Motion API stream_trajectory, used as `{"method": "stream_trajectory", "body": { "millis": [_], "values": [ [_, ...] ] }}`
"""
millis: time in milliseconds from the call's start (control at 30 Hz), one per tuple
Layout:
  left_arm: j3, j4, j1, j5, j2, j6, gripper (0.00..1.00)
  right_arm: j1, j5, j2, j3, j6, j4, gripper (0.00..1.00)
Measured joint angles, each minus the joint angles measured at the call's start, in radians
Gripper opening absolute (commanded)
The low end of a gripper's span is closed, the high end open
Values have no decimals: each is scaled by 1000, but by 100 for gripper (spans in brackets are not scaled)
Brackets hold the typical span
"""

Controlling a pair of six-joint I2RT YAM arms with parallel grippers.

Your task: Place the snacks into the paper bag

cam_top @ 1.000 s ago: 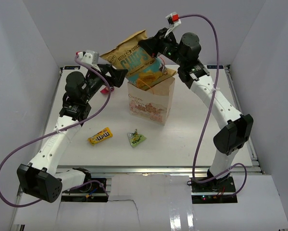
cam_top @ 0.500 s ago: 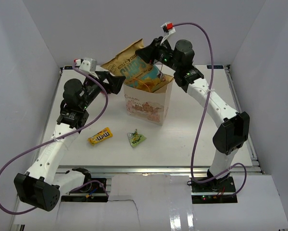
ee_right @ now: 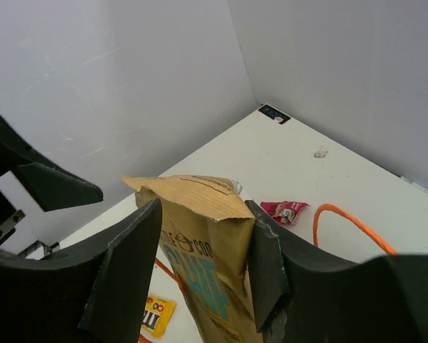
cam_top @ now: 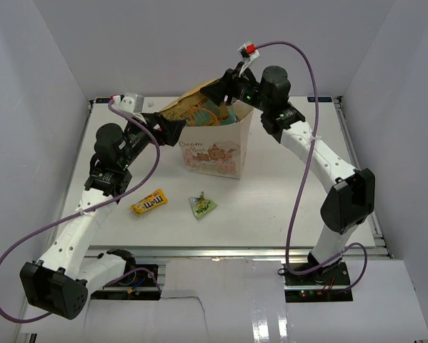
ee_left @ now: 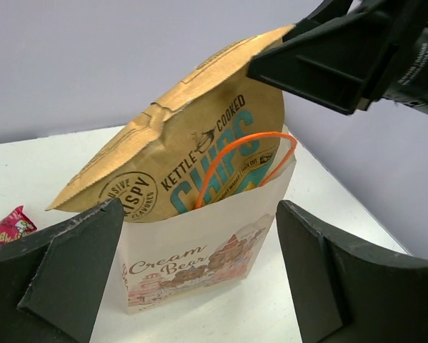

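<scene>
**A:** How many of each thing are counted?

**B:** Four snacks are counted: one chip bag (ee_left: 185, 161), one M&M's packet (cam_top: 148, 203), one green packet (cam_top: 203, 206) and one red-pink packet (ee_left: 10, 227). One paper bag (cam_top: 215, 151) is seen, with an orange loop handle (ee_left: 246, 153) lying across the chip bag's front. Two hands are in view.

**A:** How are the hands found?

**B:** The right hand (ee_right: 203, 209) is opening around the chip bag's top edge, which is still between its fingers (ee_right: 128, 271). The left hand (cam_top: 176, 127) is spread wide, and nothing is held in it.

**A:** Where are the things placed relative to the hands?

**B:** The chip bag is below the right hand. Its lower part is sunk in the paper bag's open mouth, and its upper part is tilted out towards the left hand. The paper bag stands upright just ahead of the left hand (whether it is touched cannot be told). The red-pink packet lies on the tabletop (cam_top: 285, 200), off to the outer side of the left hand. The M&M's packet and green packet lie near each other, not touching, behind the left hand and well apart from both hands.

**A:** What is noted of edges and room?

**B:** The tabletop is enclosed by white walls (cam_top: 56, 107) on three sides. Bare tabletop is seen under the right arm (cam_top: 321, 157), and between the paper bag and the two small packets.
</scene>
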Motion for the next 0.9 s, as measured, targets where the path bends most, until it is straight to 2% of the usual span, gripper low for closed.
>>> {"method": "stream_trajectory", "body": {
  "millis": [67,100,200,500,633,767,900],
  "values": [
    [-6,-7,0,-2,-5,-2,98,-7,-42,-19,-12,-19,3,66],
    [-8,-8,0,-3,-8,-3,98,-10,-71,-29,-17,-36,9,77],
    [-13,-19,0,-7,-23,-3,98,-21,-140,-74,-32,-104,8,88],
    [-15,-108,4,-24,-73,-27,98,-110,-312,-297,-144,-372,-98,93],
    [-14,-229,5,-37,-74,-69,98,-159,-462,-357,-159,-623,-315,94],
    [-80,-328,5,-9,-103,-144,98,-150,-552,-405,-193,-1035,-716,93],
    [-262,-392,4,74,-158,-251,95,-140,-514,-459,-413,-1265,-938,90]
  ]
}}
